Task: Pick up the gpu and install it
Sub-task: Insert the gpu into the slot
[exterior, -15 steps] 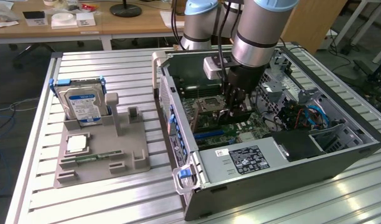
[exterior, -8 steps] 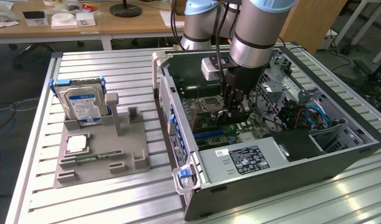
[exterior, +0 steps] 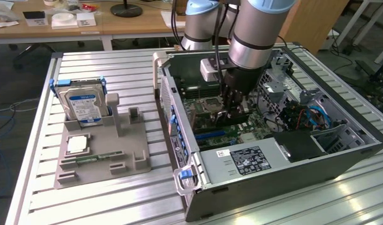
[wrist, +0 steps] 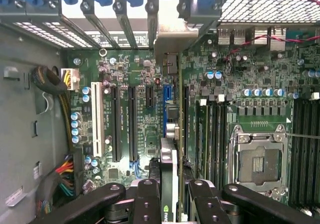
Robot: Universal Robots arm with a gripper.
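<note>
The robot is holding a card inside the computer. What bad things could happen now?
The gripper holds the gpu edge-on over the motherboard.
1. It may not line up with the blue slot, so pushing could bend the card or harm the slot.
2. Its metal bracket might catch on the case's rear slot bars.
3. The grip sits at the end away from the bracket, so the card could tilt.

Bright even light, mild glare
</note>
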